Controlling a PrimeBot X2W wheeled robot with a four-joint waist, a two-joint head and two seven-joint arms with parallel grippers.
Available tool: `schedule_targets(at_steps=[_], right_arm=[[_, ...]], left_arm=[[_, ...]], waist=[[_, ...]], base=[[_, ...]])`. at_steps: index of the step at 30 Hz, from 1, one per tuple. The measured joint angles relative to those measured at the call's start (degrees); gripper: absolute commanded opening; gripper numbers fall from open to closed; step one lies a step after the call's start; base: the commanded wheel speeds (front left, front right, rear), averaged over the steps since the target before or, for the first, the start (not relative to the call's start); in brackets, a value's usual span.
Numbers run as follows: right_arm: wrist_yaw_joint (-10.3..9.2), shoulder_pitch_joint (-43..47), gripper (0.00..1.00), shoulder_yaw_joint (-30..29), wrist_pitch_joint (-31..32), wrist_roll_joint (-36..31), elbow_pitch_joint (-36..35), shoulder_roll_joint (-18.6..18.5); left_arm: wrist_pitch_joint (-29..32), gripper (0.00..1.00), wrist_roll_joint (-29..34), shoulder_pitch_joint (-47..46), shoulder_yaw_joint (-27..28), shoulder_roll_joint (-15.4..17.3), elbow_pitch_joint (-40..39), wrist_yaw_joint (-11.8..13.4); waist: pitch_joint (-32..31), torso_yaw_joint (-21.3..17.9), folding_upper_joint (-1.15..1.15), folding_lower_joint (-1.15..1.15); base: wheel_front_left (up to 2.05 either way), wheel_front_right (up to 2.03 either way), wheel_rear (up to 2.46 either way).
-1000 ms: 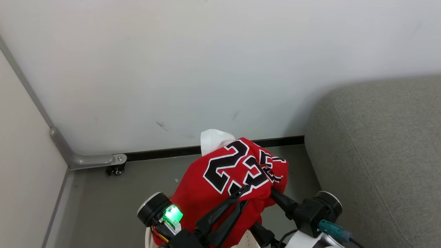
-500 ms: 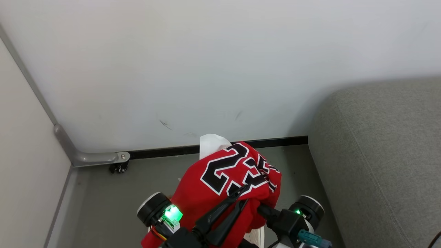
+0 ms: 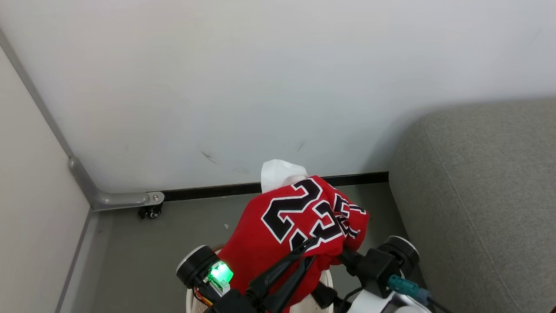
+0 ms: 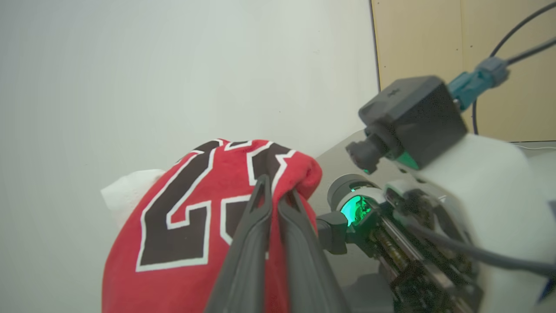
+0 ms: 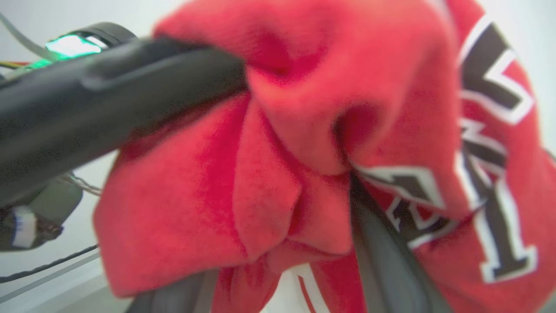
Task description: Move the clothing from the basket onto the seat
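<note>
Seat (image 3: pixel 478 195) top is bare, reachable from above and from its left edge. The floor (image 3: pixel 143 252) strip between jersey (image 3: pixel 299 217) and seat is narrow but passable. Wider floor lies left of jersey, up to side panel (image 3: pixel 30 195). The panel's metal foot (image 3: pixel 117 201) and caster (image 3: pixel 150 213) sit at the wall base there. Wall (image 3: pixel 260 87) is close behind jersey and blocks reach forward. The raised jersey bunch hangs over basket (image 3: pixel 326 284) mouth, with rim bits showing beneath.

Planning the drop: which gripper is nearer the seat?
Right. The right gripper, buried in the jersey, is toward the seat; the left gripper, pinching the jersey, is farther left.
</note>
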Motion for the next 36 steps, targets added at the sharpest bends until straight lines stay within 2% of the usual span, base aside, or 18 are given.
schedule_targets(at_steps=[1, 7, 14, 24, 28, 34, 35, 36], right_arm=[[0.0, 0.0, 0.0, 0.0, 0.0, 0.0, 0.0, 0.0], [0.02, 0.4, 0.0, -5.58, 0.0, 1.21, -0.32, 0.52], [0.04, 1.07, 0.0, -9.24, 0.0, 2.18, -0.86, 0.83], [0.05, 2.63, 0.0, -10.82, 0.0, 5.61, -2.14, 1.21], [0.05, 2.87, 0.0, -11.28, 0.0, 8.96, -3.37, 1.23], [0.05, 2.87, 0.0, -11.71, 0.0, 9.76, -4.34, 1.23], [0.05, 2.86, 0.0, -11.71, 0.0, 9.76, -4.37, 1.23], [0.05, 2.86, 0.0, -11.71, 0.0, 9.76, -4.39, 1.23]], left_arm=[[0.0, 0.0, 0.0, 0.0, 0.0, 0.0, 0.0, 0.0], [0.0, 0.0, -0.01, -0.01, 0.25, 0.08, 0.03, 0.0], [0.0, 0.0, -0.01, 0.0, 0.44, 0.1, 0.33, 0.0], [0.0, 0.0, 0.18, 0.13, 4.01, -0.03, 2.01, 0.09], [0.0, 0.0, 0.19, 0.3, 3.98, -0.08, 3.07, 0.08], [0.0, 0.0, 0.19, 0.3, 3.58, -0.38, 4.0, 0.08], [-0.01, 0.05, 0.18, 0.3, 3.58, -0.44, 4.2, 0.08], [-0.01, 0.27, 0.18, 0.3, 3.57, -0.49, 4.41, 0.08]], waist=[[0.0, 0.0, 0.0, 0.0], [-0.05, 0.08, 0.0, 0.0], [-0.11, 0.16, 0.0, 0.0], [-0.15, 0.1, 0.0, 0.0], [-0.07, -0.05, 0.0, 0.0], [-0.03, -0.39, 0.0, 0.0], [-0.03, -0.4, 0.0, 0.0], [-0.04, -0.4, 0.0, 0.0]], base=[[0.0, 0.0, 0.0], [0.0, 0.0, 0.0], [0.0, 0.0, 0.0], [0.0, 0.0, 0.0], [0.0, 0.0, 0.0], [0.0, 0.0, 0.0], [0.0, 0.0, 0.0], [0.0, 0.0, 0.0]])
